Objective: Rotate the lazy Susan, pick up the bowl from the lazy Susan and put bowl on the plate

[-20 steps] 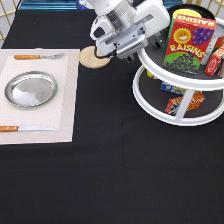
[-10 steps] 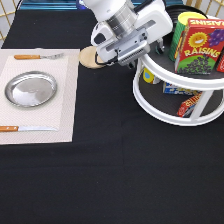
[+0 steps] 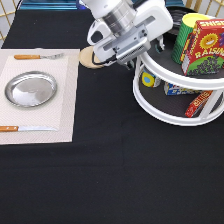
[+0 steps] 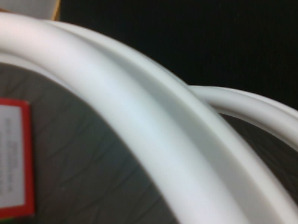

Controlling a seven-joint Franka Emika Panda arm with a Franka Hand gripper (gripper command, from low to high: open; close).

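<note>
Scene evenly lit from above; glare noted on the plate (image 3: 30, 89). Lazy Susan (image 4: 131, 120) rim rendered blurred in wrist view.

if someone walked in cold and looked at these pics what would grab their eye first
Probably the big white gripper, at the exterior view's top centre, pressed up to the rim of the two-tier lazy Susan on the exterior view's right. Next, the bright raisins box on its upper shelf. Last, the empty shiny plate on a pale placemat at the exterior view's left; a black bowl shows at the back of the upper shelf.
</note>
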